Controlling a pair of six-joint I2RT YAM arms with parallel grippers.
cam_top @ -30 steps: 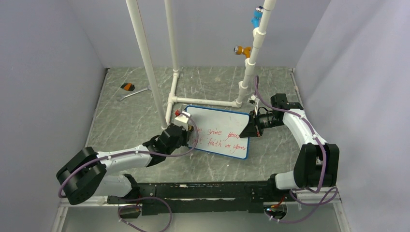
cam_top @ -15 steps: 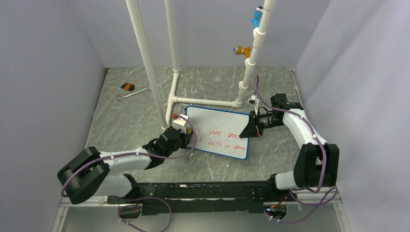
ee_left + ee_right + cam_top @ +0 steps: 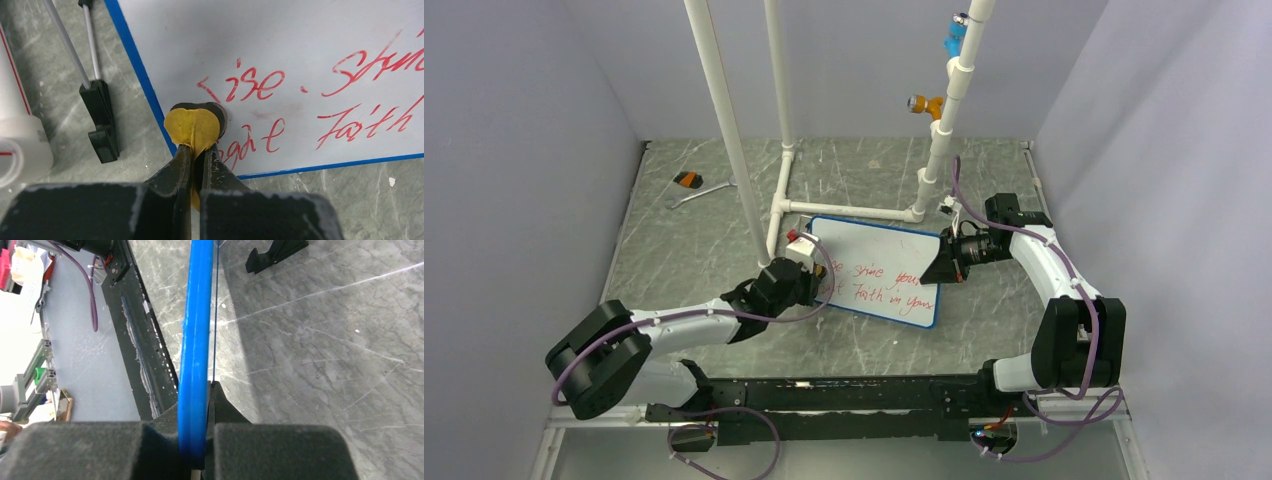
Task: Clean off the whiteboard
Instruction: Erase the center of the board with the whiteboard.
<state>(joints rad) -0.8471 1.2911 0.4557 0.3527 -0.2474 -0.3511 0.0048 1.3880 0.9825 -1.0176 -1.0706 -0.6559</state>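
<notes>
Barely a shift from a second ago: a slight creep inward at the left arm's elbow, board (image 3: 879,250) in the same spot. At the left gripper (image 3: 196,150): clenched on a yellow pad (image 3: 192,125), pressing it to the white face right by the blue frame, beside the first red word. At the right gripper (image 3: 199,407): clamped tight on the frame at the board's right end.

No container, only a white pipe (image 3: 17,145) near the board's left edge. Opaque, so no telling what, if anything, is inside.

Underneath, a grey marbled table (image 3: 684,250). Around it, pale lilac walls (image 3: 524,150), white pipes (image 3: 724,120) rising behind, a wrench (image 3: 699,193) well off at far left.

As for the board: sits mid-table between the two grippers, face up. Long axis left to right, slightly skewed, right end nearer the arms. Reads upright from the arms' side, top edge toward the pipes.
</notes>
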